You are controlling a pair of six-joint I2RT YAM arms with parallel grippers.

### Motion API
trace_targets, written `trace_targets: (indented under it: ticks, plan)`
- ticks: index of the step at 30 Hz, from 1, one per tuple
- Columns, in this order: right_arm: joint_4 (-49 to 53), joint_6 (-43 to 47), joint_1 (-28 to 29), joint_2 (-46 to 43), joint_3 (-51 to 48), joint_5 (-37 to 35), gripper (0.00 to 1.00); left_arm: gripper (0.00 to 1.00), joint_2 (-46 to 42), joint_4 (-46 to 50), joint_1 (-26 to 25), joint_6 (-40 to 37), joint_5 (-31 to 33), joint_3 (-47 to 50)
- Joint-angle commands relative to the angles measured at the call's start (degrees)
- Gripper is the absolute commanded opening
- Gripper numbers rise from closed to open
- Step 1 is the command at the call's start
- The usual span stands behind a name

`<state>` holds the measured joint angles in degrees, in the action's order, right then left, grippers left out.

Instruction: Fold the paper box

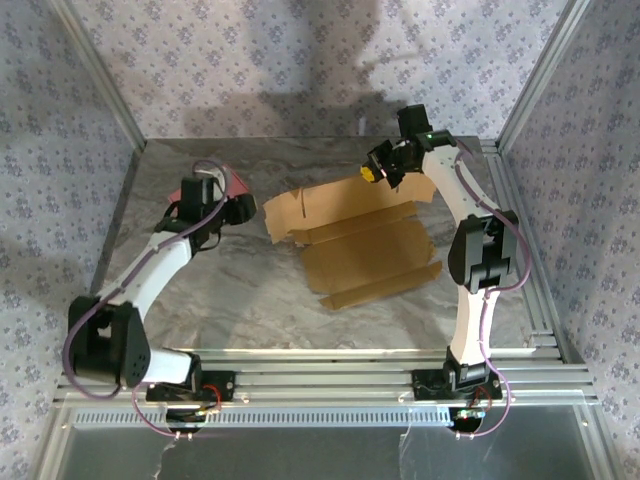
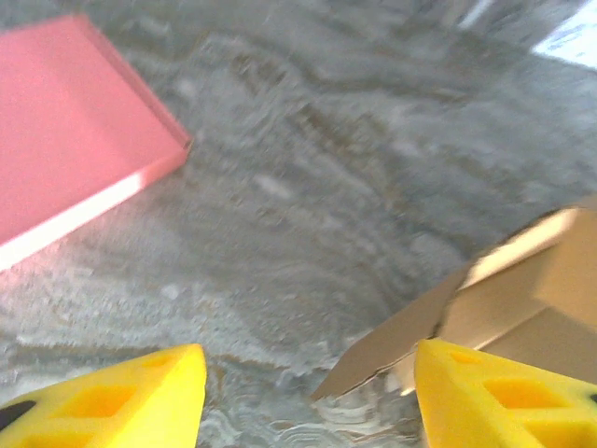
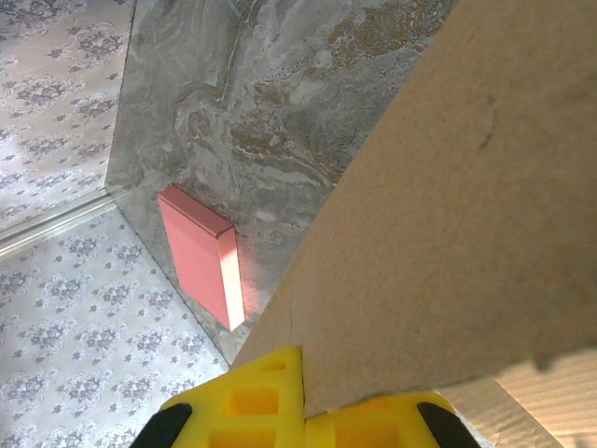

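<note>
On the counter (image 1: 250, 300) the paper box (image 1: 360, 250) sprawls centre, pink box (image 3: 201, 257) to its left, right claw (image 3: 303, 397) pinching the raised far flap (image 3: 448, 187), left claw (image 2: 308, 373) gaping wide at its left corner, and 1 slip of that edge pinch could drop the flap flat.

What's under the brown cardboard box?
The box lies on the grey table, which shows all around it. The right gripper pinches its far flap. Anything beneath the flat part is covered, so I can't tell.
</note>
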<state>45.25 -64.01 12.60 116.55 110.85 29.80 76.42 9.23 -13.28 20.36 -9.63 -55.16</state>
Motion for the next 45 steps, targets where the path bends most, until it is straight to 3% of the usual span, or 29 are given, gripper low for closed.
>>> trace_targets:
  ticks: [1,6,9,13,16,17,20,22,23,30,32,45]
  plan:
    - [2.14,0.38,-0.38,1.31,1.92,-0.54,0.00,0.63,0.96,0.83,-1.40,-4.03,-5.43,0.53]
    - [2.34,0.47,-0.30,1.39,2.00,-0.53,0.00,0.68,7.09,3.09,-3.01,-8.92,-8.53,-2.95]
    - [2.30,0.38,-0.29,1.48,2.09,-0.45,0.00,0.85,11.51,5.27,-3.75,-9.72,-7.36,-6.00]
    - [2.35,0.20,-0.12,1.57,2.44,-0.51,0.00,0.89,16.50,6.14,-5.26,-8.96,-5.51,-10.37]
    - [2.31,-0.01,-0.04,1.57,2.62,-0.62,0.00,0.80,19.57,7.60,-7.03,-7.35,1.72,-13.43]
    - [2.32,-0.06,0.01,1.58,2.70,-0.71,0.00,0.71,20.54,7.85,-7.36,-6.14,3.73,-14.10]
    - [2.25,-0.33,0.29,1.35,2.64,-1.00,0.00,0.30,23.20,9.72,-8.63,-2.06,6.94,-16.24]
    - [1.96,-0.67,0.54,1.05,2.38,-1.31,0.00,0.10,24.26,11.72,-10.98,0.21,12.57,-17.58]
    - [1.79,-0.92,0.66,0.87,2.07,-1.54,0.00,0.06,24.54,12.54,-12.19,1.56,15.66,-17.87]
    - [-0.84,-3.22,1.55,-1.32,-1.51,-2.96,0.00,0.00,26.21,19.18,-18.13,17.97,31.47,-20.20]
    - [-2.33,-3.99,1.78,-2.39,-3.48,-3.51,0.00,0.00,27.15,21.51,-18.42,23.72,33.08,-20.95]
    - [-8.38,-8.24,2.75,-6.11,-10.23,-3.24,0.00,0.06,32.18,28.40,-18.54,50.19,28.60,-28.00]
